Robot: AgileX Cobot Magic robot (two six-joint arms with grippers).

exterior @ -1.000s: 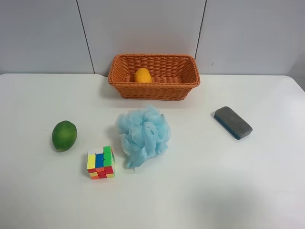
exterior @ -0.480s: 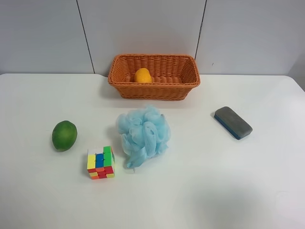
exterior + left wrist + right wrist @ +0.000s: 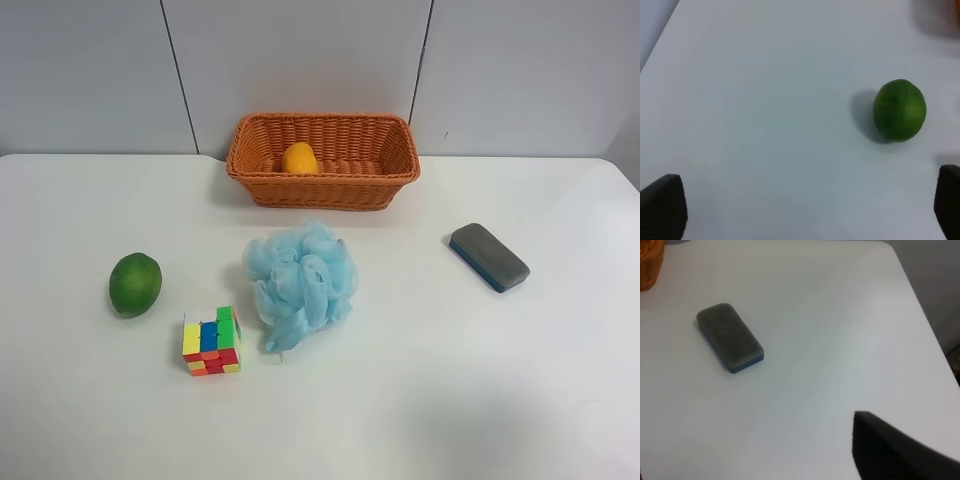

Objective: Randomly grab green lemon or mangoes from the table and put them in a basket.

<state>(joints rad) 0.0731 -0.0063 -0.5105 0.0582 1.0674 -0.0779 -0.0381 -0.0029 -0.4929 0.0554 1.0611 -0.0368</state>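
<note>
The green lemon (image 3: 135, 284) lies on the white table (image 3: 450, 390) at the exterior high view's left. It also shows in the left wrist view (image 3: 899, 110), ahead of my left gripper (image 3: 805, 205), which is open wide, empty and apart from it. The orange-yellow mango (image 3: 300, 158) lies inside the orange wicker basket (image 3: 322, 192) at the back middle. A corner of the basket (image 3: 647, 265) shows in the right wrist view. Only one dark finger (image 3: 885, 450) of my right gripper shows, over bare table. No arm shows in the exterior high view.
A light blue bath pouf (image 3: 300, 280) sits in the middle, in front of the basket. A colourful puzzle cube (image 3: 211, 342) stands between it and the lemon. A grey eraser block (image 3: 488, 257) lies at the right, also in the right wrist view (image 3: 730, 338).
</note>
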